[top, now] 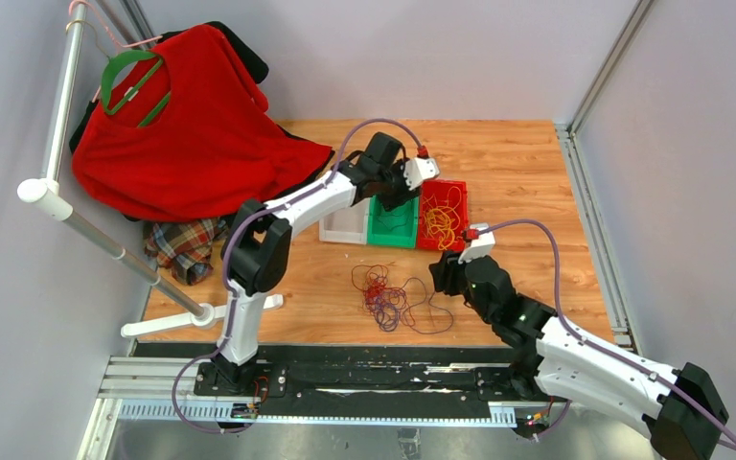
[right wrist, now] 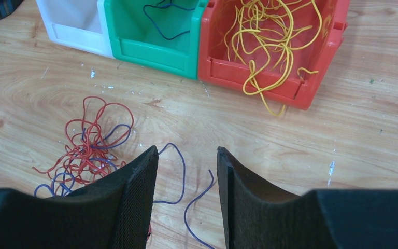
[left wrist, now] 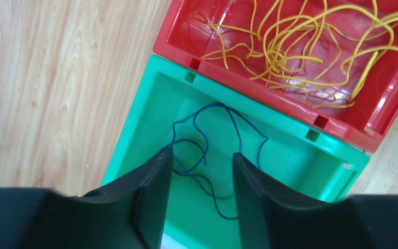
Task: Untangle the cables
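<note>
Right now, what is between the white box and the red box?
The green box sits between the white box and the red box, right beside both. One thin blue cable lies inside it. The right wrist view shows this best.

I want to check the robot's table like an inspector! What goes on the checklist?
surface: wooden table, a few small white specks.
job's things: yellow cables in the red bin; one blue cable in the green bin; red-and-blue tangle loose on the table before the bins.
clutter: white bin beside the green one; red shirt on a green hanger; plaid cloth beside it.
grippers: left gripper open over the green bin, holding nothing; right gripper open above the table by the tangle, holding nothing.
cables: lilac hoses arch over both arms.
surroundings: white clothes rack at left, grey walls.
</note>
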Controlling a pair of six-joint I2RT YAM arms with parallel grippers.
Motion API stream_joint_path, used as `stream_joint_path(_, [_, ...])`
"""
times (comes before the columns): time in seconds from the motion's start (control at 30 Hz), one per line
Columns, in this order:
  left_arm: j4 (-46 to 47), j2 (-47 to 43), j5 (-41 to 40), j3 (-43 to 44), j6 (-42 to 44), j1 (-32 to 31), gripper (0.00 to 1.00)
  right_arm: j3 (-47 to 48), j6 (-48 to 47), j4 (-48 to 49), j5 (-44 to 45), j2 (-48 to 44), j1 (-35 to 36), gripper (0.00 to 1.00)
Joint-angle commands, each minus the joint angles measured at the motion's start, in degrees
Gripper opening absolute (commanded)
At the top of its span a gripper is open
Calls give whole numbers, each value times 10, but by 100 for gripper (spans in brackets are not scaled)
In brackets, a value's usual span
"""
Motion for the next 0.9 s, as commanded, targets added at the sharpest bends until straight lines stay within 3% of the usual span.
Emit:
stream_joint_path(0.0, [-55, -53, -3, 12, 13, -1, 61, 24, -12, -12, -7, -7, -10, 46])
stream_joint_path(0.13, [-98, -100, 4, 11, 10, -1, 89, 31, -16, -14, -12, -7, -11, 46])
stream_joint_path(0.27, [-150, -159, 31, -1, 6, 4, 96, 41, -18, -25, -11, -7, -11, 46])
stream_joint_path(0.4, [-236, -232, 118, -58, 15, 4, 97, 43, -14, -32, -15, -6, -12, 46])
stream_joint_path(0.57, [-247, -318, 236, -222, 42, -5, 95, 38, -8, -33, -29, -7, -12, 46])
stream_joint_path(0.67, [-246, -317, 251, -267, 58, -18, 91, 30, -4, -34, -32, -7, -12, 46])
stream_joint_path(0.87, [-214, -259, 246, -271, 95, -19, 83, 25, 1, -29, -46, -2, -12, 46])
